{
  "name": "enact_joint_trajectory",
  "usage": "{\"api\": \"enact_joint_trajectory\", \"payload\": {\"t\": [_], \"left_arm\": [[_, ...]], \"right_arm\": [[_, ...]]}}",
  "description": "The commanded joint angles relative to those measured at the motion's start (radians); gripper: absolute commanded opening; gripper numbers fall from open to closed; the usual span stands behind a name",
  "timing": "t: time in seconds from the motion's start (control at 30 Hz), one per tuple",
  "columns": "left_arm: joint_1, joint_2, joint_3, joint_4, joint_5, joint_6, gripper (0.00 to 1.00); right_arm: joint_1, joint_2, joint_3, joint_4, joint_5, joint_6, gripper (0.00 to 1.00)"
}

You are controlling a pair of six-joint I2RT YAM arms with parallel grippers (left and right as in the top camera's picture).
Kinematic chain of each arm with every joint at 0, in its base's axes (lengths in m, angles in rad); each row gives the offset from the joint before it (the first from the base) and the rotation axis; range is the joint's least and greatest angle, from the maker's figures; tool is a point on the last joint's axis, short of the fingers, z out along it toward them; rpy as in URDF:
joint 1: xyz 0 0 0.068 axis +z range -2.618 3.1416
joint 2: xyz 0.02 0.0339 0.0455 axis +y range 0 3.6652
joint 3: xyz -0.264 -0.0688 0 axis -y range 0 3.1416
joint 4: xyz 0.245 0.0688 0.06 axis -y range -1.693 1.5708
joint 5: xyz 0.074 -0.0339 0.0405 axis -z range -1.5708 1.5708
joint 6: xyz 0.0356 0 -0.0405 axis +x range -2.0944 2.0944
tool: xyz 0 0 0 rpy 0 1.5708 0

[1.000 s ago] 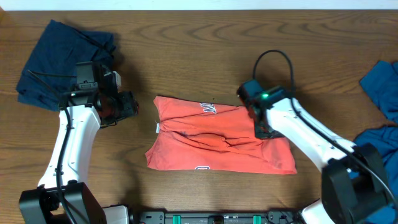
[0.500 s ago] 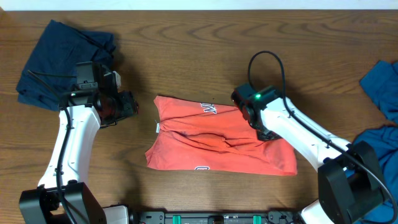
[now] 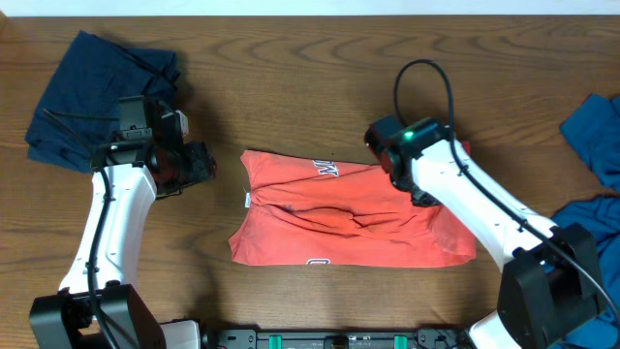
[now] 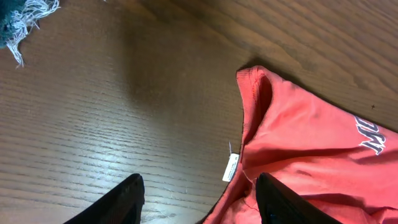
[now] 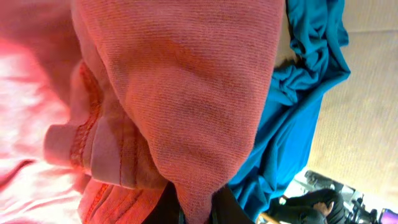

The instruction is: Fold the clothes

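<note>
The coral-red T-shirt point(image 3: 339, 228) lies partly folded in the middle of the counter point(image 3: 291, 68), a little toward the near edge. Its white lettering point(image 3: 325, 170) faces up and its neck label point(image 4: 231, 167) pokes out at the left side.

The right gripper point(image 3: 422, 197) is closed on a bunch of the shirt's right side. In the right wrist view the red cloth drapes thickly over the fingers and hides their tips. We judge the step in hand to be carrying that right portion over the body of the shirt.

To do it well, we would lift only enough for the cloth to clear itself. We would then travel straight toward the left side, so the crease runs parallel to the shirt's short edges, and let go only once the carried edge lies flat, with no wrinkles trapped beneath.

The right arm reaches in from the near right corner, its wrist bent down over the shirt. The left arm stands near the left edge, forearm raised. The left gripper point(image 3: 203, 163) is open and empty just beside the collar, well placed to pin that side if the shirt drags.

A navy garment point(image 3: 87, 107) sits at the far left corner and a teal garment point(image 3: 593, 131) at the right edge.
</note>
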Motion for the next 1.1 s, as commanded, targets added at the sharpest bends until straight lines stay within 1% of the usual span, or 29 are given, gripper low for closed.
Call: {"api": "enact_joint_trajectory", "payload": {"t": [0.0, 0.3, 0.47, 0.67, 0.93, 1.07], "left_arm": [[0.000, 0.008, -0.005, 0.001, -0.005, 0.006, 0.59], [0.000, 0.008, -0.005, 0.001, -0.005, 0.006, 0.59], [0.000, 0.008, -0.005, 0.001, -0.005, 0.006, 0.59], [0.000, 0.008, -0.005, 0.001, -0.005, 0.006, 0.59], [0.000, 0.008, -0.005, 0.001, -0.005, 0.006, 0.59], [0.000, 0.008, -0.005, 0.001, -0.005, 0.006, 0.59]], "right_arm": [[0.031, 0.039, 0.004, 0.002, 0.040, 0.003, 0.04], [0.077, 0.175, 0.000, 0.016, 0.040, 0.031, 0.02], [0.145, 0.177, 0.000, 0.018, 0.035, 0.063, 0.03], [0.208, 0.179, -0.002, 0.092, -0.008, 0.066, 0.05], [0.212, 0.179, -0.002, 0.136, -0.034, 0.065, 0.06], [0.199, 0.179, -0.002, 0.121, 0.035, 0.064, 0.06]]}}
